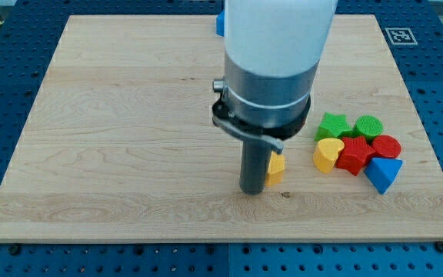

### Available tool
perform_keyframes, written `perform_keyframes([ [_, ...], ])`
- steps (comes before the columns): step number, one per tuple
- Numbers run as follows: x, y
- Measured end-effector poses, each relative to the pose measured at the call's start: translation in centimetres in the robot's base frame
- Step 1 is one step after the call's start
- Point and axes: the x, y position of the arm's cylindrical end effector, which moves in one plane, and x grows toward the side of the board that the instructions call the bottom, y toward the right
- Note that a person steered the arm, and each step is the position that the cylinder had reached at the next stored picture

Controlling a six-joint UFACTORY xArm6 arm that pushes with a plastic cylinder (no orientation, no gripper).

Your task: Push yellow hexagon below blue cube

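The yellow hexagon [276, 167] lies on the wooden board [114, 138], low and a little right of the middle, partly hidden by the rod. My tip [252, 190] stands right against its left side. The blue cube [220, 23] shows only as a sliver at the view's top, mostly hidden behind the arm's white body. The hexagon is well below the cube and a little to its right.
A cluster of blocks sits at the right: a green star [332, 125], a green round block [368, 126], a yellow heart [328, 155], a red star [354, 155], a red round block [387, 146] and a blue triangle [383, 172].
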Motion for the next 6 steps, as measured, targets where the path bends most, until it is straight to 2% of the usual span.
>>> perform_keyframes([
  [1, 0.4, 1.2],
  [2, 2.6, 3.3],
  [6, -2.7, 4.6],
])
